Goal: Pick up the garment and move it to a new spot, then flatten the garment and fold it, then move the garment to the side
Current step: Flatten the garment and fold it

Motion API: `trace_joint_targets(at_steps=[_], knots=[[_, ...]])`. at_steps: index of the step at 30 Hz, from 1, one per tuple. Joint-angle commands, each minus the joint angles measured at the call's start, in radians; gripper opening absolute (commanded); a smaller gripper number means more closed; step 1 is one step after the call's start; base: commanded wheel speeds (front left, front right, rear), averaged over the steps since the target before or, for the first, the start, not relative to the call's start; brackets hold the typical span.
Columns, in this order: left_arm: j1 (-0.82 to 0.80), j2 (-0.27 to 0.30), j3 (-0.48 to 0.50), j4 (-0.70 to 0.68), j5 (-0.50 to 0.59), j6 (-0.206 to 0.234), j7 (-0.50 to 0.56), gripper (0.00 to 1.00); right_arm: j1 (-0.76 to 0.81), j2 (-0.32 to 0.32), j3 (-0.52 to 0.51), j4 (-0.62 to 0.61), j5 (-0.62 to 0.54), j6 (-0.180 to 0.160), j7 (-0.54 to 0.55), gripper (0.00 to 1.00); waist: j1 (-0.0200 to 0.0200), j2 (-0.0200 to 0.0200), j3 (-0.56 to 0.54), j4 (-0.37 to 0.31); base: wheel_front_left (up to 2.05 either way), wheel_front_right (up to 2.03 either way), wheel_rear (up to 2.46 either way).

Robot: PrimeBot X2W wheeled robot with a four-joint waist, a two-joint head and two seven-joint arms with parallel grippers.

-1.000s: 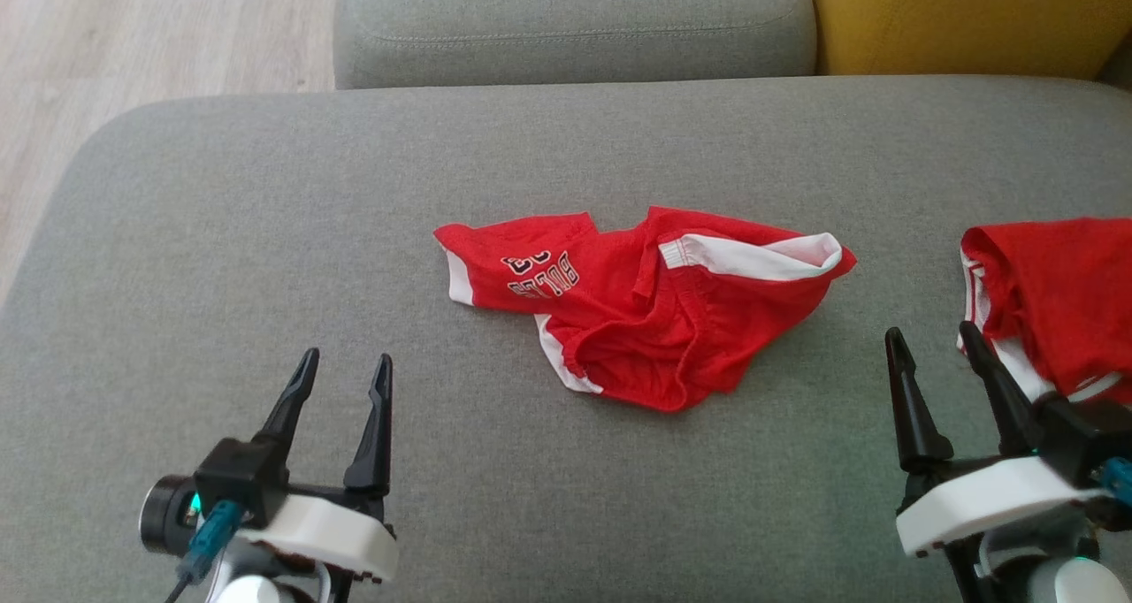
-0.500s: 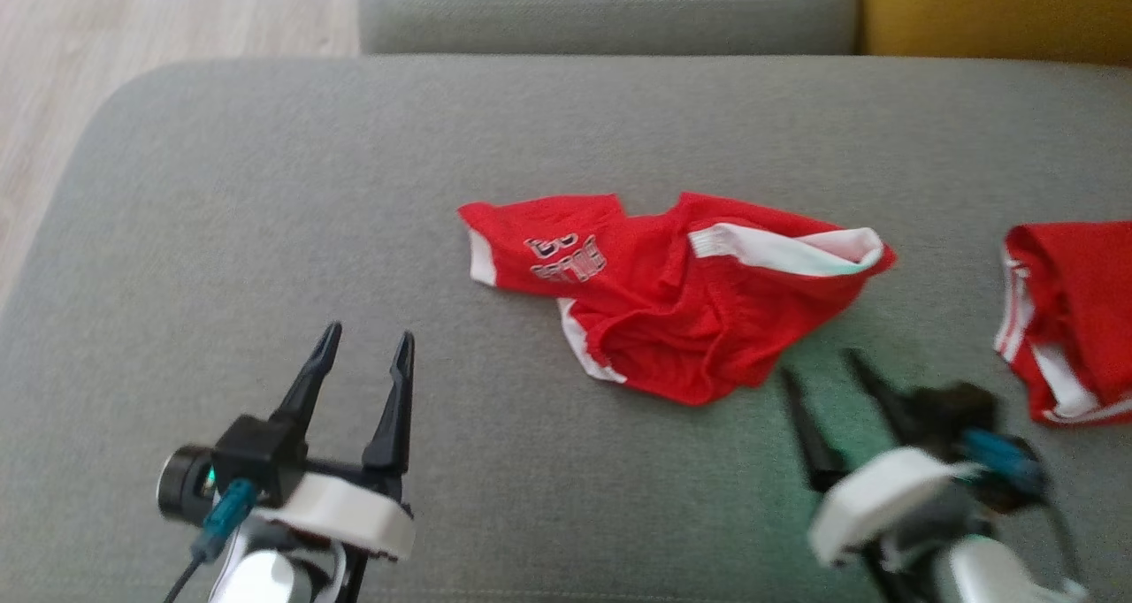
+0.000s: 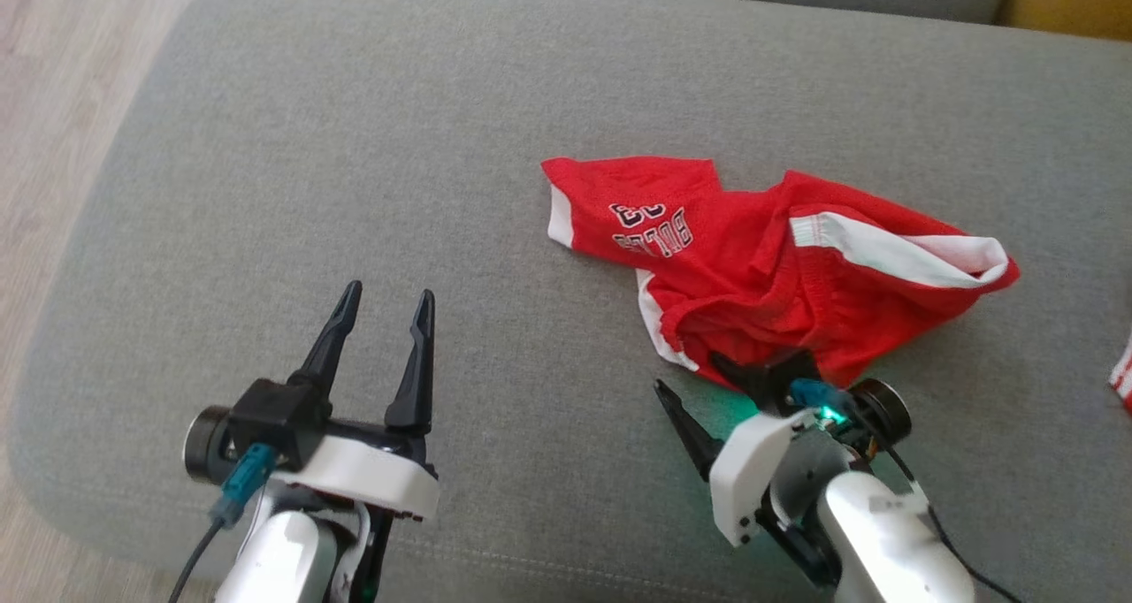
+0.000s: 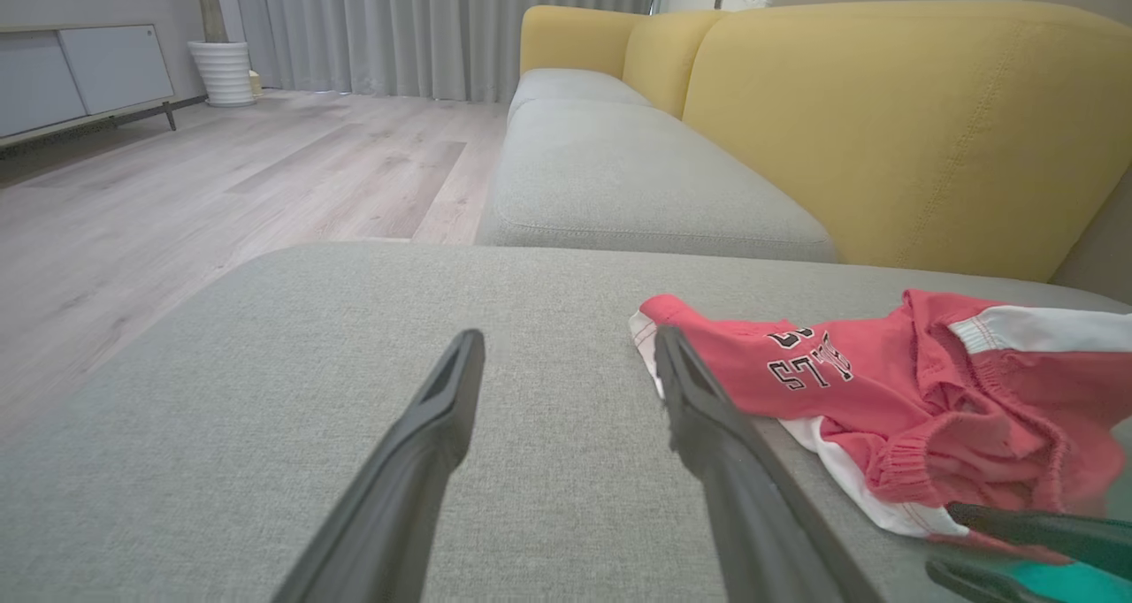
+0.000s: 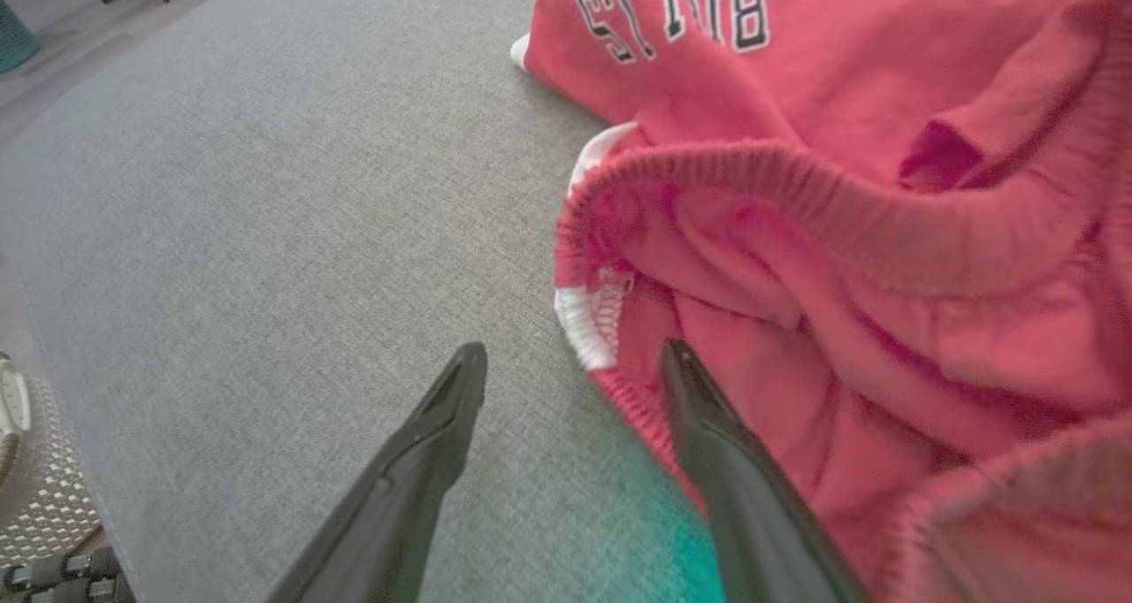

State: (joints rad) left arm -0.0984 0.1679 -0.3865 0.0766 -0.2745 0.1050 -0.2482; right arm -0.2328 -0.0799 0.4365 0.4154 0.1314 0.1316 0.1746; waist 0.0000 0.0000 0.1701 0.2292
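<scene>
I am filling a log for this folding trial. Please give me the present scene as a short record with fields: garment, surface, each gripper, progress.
garment: red garment with white trim, crumpled, its lettering upside down in the head view
surface: grey sofa cushion
left gripper: open, over bare cushion, apart from the garment
right gripper: open, at the garment's near hem, one finger over red cloth, the other over cushion
progress: garment not yet lifted or flattened
other: second red cloth at the head view's right edge
</scene>
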Motion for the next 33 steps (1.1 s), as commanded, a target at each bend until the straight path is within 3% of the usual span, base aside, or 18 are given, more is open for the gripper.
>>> trace_joint_targets(at_steps=[1,2,3,13,22,33], knots=[[-0.054,0.003,0.035,-0.024,-0.001,-0.005,-0.01,1.0,-0.045,0.001,0.027,-0.003,-0.004,-0.001,-0.01,0.49,0.0,0.0,0.007,0.005,0.0,0.0,0.0],[-0.055,0.002,0.037,-0.021,-0.001,-0.006,-0.011,1.0,-0.056,0.002,0.033,0.013,-0.004,-0.001,-0.011,0.34,0.0,0.0,0.007,0.004,0.0,0.0,0.0],[-0.055,0.0,0.039,-0.02,0.0,-0.006,-0.011,1.0,-0.065,0.003,0.038,0.027,-0.002,-0.001,-0.013,0.0,0.0,0.0,0.008,0.002,0.0,0.0,0.0],[-0.045,-0.001,0.058,-0.02,0.011,-0.009,-0.013,1.0,-0.077,0.018,0.05,0.017,0.083,-0.001,-0.057,0.0,0.0,0.0,-0.006,-0.043,0.0,0.0,0.0],[-0.03,0.004,0.072,-0.028,0.024,-0.011,-0.013,1.0,0.048,0.027,-0.038,-0.226,0.37,-0.001,0.023,0.0,0.0,0.0,-0.019,-0.114,0.0,0.0,0.0],[-0.023,0.018,0.079,-0.036,0.029,-0.015,-0.013,1.0,0.186,0.029,-0.264,-0.545,0.492,-0.001,0.156,0.0,0.0,0.0,-0.009,-0.172,0.0,0.0,0.0]])
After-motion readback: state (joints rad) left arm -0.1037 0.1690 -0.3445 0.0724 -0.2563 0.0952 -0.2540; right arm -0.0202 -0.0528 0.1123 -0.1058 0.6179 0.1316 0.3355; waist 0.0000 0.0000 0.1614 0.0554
